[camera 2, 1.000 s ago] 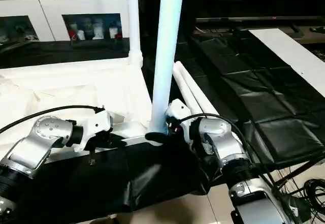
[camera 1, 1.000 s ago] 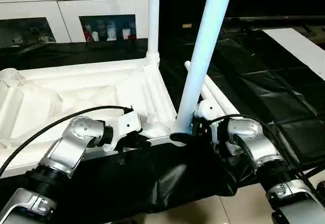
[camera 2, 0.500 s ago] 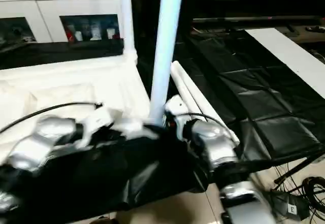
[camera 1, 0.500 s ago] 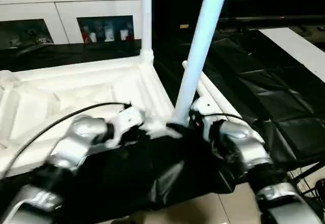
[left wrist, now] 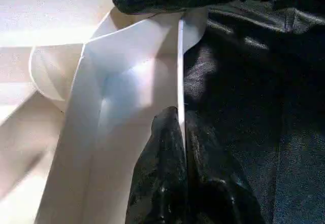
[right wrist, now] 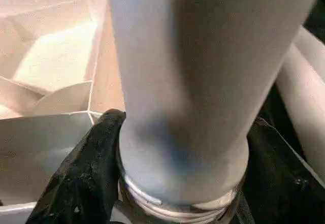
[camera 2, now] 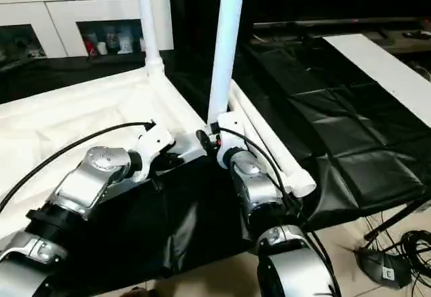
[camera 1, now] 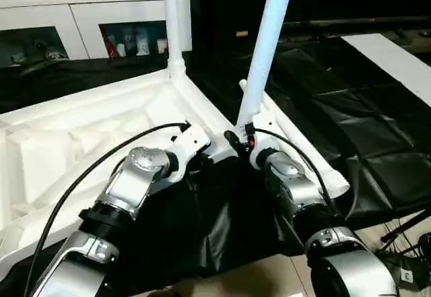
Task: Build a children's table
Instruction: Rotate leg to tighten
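The tabletop (camera 1: pixel 87 135) is lying upside down on the black sheet (camera 1: pixel 337 108), with its ribbed underside facing up. One leg (camera 1: pixel 172 21) is already standing in the far corner socket. The right gripper (camera 1: pixel 237 139) is holding a second leg (camera 1: pixel 266 48) by its base, the fingers closed around the tube, right at the near corner of the tabletop. The left gripper (left wrist: pixel 180 148) is pinching the thin rim of the tabletop beside that corner, its fingers almost together. I think the step is seating this leg in the near socket; next it probably needs a straight push or a turn. Two more legs (camera 1: pixel 303 152) are lying just beside the tabletop. The socket itself is hidden behind the gripper, and both standing legs are cut off at the top.
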`<state>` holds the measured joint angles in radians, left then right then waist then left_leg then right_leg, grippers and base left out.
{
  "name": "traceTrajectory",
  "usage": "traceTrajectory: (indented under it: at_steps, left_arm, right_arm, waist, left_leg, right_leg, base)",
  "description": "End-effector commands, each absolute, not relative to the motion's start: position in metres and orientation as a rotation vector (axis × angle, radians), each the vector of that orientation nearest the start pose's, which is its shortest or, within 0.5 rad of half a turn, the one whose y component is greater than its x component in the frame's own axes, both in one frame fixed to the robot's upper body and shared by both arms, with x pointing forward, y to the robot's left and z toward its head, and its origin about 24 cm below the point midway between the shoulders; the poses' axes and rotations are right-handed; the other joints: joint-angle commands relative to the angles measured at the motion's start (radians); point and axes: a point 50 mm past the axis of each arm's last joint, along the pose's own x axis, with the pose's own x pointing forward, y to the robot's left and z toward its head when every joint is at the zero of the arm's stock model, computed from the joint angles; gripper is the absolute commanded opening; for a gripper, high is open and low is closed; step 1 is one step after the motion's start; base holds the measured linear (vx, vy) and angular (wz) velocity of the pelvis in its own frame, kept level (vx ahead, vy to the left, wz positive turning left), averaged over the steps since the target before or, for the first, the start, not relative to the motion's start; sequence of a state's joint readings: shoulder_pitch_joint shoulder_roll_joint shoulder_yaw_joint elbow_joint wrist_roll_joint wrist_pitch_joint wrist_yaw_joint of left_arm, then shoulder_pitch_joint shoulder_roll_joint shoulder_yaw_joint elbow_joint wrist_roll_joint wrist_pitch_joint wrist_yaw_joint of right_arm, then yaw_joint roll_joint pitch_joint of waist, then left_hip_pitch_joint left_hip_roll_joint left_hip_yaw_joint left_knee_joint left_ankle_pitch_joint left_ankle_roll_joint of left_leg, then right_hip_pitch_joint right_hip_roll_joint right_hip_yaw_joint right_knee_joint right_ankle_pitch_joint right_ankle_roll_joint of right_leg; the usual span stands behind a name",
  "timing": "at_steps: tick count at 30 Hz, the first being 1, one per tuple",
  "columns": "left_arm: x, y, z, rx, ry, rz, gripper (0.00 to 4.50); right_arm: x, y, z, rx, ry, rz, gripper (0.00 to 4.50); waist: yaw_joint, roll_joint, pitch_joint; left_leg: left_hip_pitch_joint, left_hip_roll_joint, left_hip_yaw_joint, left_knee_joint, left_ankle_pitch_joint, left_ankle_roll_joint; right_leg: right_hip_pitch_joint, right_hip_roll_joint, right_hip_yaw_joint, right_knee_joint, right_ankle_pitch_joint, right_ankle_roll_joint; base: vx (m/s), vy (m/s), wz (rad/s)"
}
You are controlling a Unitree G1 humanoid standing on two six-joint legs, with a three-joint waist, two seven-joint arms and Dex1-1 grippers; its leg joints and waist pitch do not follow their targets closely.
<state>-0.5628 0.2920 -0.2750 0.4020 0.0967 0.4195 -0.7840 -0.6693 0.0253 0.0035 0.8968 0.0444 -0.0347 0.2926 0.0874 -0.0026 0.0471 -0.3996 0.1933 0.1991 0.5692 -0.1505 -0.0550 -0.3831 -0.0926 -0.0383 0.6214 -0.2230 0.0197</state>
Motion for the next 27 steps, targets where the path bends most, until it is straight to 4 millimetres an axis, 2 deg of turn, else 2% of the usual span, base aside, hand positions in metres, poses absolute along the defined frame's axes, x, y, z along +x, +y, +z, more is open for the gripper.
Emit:
traceTrajectory:
  at_steps: [1,3,5,6,7,9,10,12,14,15,18,21,27]
  left_arm:
    - [0.324,0.121,0.044,0.425,0.544,-0.874,0.0]
    - [0.319,0.125,0.044,0.439,0.538,-0.95,0.0]
    - [0.315,0.127,0.044,0.452,0.541,-0.994,0.0]
    - [0.311,0.13,0.043,0.452,0.563,-1.016,0.0]
    - [0.309,0.133,0.042,0.454,0.574,-1.03,0.0]
    - [0.304,0.14,0.044,0.461,0.569,-1.09,0.0]
    - [0.304,0.14,0.044,0.462,0.567,-1.094,0.0]
    - [0.302,0.142,0.045,0.471,0.55,-1.133,0.0]
    - [0.299,0.148,0.047,0.466,0.56,-1.155,0.0]
    - [0.297,0.153,0.049,0.461,0.569,-1.181,0.0]
    - [0.293,0.156,0.053,0.447,0.56,-1.243,0.0]
    - [0.287,0.159,0.056,0.444,0.575,-1.301,0.0]
    - [0.289,0.16,0.055,0.458,0.567,-1.296,0.0]
  right_arm:
    - [0.343,-0.045,0.04,0.116,0.191,0.647,3.29]
    - [0.342,-0.049,0.048,0.068,0.128,0.744,3.43]
    - [0.339,-0.051,0.05,0.041,0.115,0.813,3.49]
    - [0.336,-0.053,0.051,0.021,0.114,0.866,3.79]
    - [0.334,-0.055,0.051,0.001,0.117,0.9,3.87]
    - [0.326,-0.068,0.051,-0.061,0.122,1.017,3.91]
    - [0.326,-0.069,0.051,-0.064,0.122,1.022,3.91]
    - [0.323,-0.075,0.052,-0.084,0.125,1.055,3.91]
    - [0.319,-0.088,0.052,-0.116,0.137,1.109,3.91]
    - [0.314,-0.101,0.052,-0.155,0.158,1.164,3.91]
    - [0.312,-0.11,0.052,-0.186,0.167,1.193,3.91]
    - [0.309,-0.115,0.055,-0.197,0.162,1.232,3.91]
    - [0.307,-0.115,0.056,-0.204,0.176,1.279,3.91]
  waist:
    - [-0.002,0.01,-0.051]
    - [-0.002,0.009,-0.053]
    - [-0.004,0.007,-0.054]
    - [-0.006,0.006,-0.056]
    - [-0.006,0.007,-0.057]
    - [-0.004,0.007,-0.058]
    - [-0.004,0.005,-0.058]
    - [-0.001,0.005,-0.056]
    - [-0.001,0.005,-0.056]
    - [0.003,0.004,-0.054]
    - [0.004,0.004,-0.053]
    - [0.004,0.006,-0.052]
    - [0.008,0.005,-0.054]
  left_leg:
    - [0.031,0.037,-0.022,-0.075,-0.285,-0.013]
    - [0.03,0.037,-0.021,-0.074,-0.26,-0.003]
    - [0.021,0.035,-0.024,-0.072,-0.22,0.021]
    - [0.02,0.034,-0.024,-0.068,-0.185,0.034]
    - [0.023,0.034,-0.023,-0.066,-0.175,0.039]
    - [0.026,0.034,-0.02,-0.059,-0.139,0.065]
    - [0.026,0.032,-0.019,-0.056,-0.122,0.08]
    - [0.027,0.034,-0.018,-0.057,-0.125,0.087]
    - [0.032,0.037,-0.017,-0.059,-0.145,0.082]
    - [0.03,0.037,-0.016,-0.059,-0.156,0.078]
    - [0.032,0.039,-0.016,-0.061,-0.178,0.071]
    - [0.033,0.041,-0.016,-0.064,-0.202,0.059]
    - [0.035,0.04,-0.015,-0.062,-0.189,0.057]
  right_leg:
    - [0.019,-0.046,0.032,-0.077,-0.097,-0.195]
    - [0.022,-0.046,0.03,-0.074,-0.062,-0.201]
    - [0.033,-0.045,0.027,-0.069,-0.008,-0.199]
    - [0.034,-0.043,0.026,-0.063,0.038,-0.207]
    - [0.032,-0.043,0.025,-0.063,0.054,-0.214]
    - [0.033,-0.039,0.025,-0.058,0.117,-0.23]
    - [0.034,-0.037,0.025,-0.057,0.141,-0.237]
    - [0.033,-0.04,0.025,-0.058,0.132,-0.245]
    - [0.032,-0.039,0.025,-0.061,0.094,-0.253]
    - [0.032,-0.039,0.025,-0.062,0.071,-0.251]
    - [0.029,-0.041,0.026,-0.063,0.035,-0.256]
    - [0.027,-0.042,0.027,-0.065,-0.002,-0.26]
    - [0.027,-0.042,0.027,-0.062,0.024,-0.265]
  base:
    - [0.0,0.0,0.0]
    - [0.0,0.0,0.0]
    - [0.0,0.0,0.0]
    - [0.0,0.0,0.0]
    - [0.0,0.0,0.0]
    - [0.0,0.0,0.0]
    - [0.0,0.0,0.0]
    - [0.0,0.0,0.0]
    - [0.0,0.0,0.0]
    - [0.0,0.0,0.0]
    - [0.0,0.0,0.0]
    - [0.0,0.0,0.0]
    - [0.0,0.0,0.0]
